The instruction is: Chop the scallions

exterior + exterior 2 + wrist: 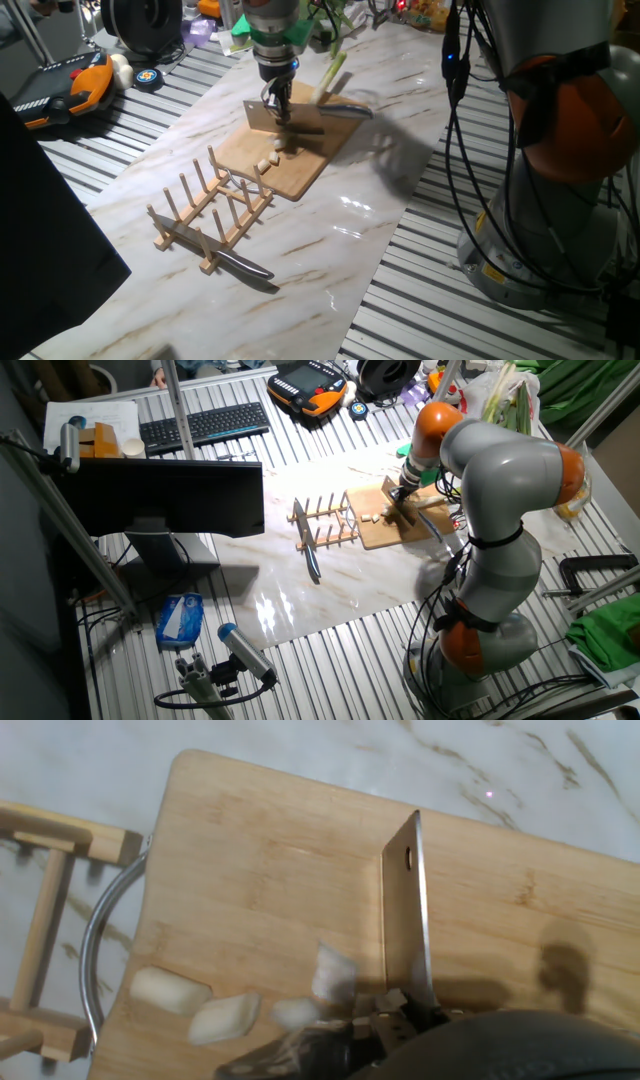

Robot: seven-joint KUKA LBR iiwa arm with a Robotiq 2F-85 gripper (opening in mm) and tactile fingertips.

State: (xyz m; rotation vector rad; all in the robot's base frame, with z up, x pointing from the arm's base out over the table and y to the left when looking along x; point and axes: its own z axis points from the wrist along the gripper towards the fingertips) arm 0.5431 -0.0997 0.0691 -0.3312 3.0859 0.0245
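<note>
On the left of the marbled surface (330,260) stands a pale wooden peg rack (212,212), with a knife (240,266) lying along its near foot, its blade in the rack and its handle pointing right. Just to the right of the rack lies a wooden cutting board (290,165), whose metal handle loop (100,945) faces the rack.

On the board's rack-side part sit several small whitish cut chunks (268,160) of the scallions; the hand view shows four of them in a loose row, the two on the right nearly touching each other. Right beside them the claw (277,108) hangs over the board, pinching the top edge of a broad cleaver (408,920), whose flat blade, with a hole near its far corner, stands on edge on the wood just right of the chunks.

Farther right and toward the back, the long scallion stalk (333,75) lies slanted, its pale end near the board's far edge and its leafy green tops reaching away behind the arm.
</note>
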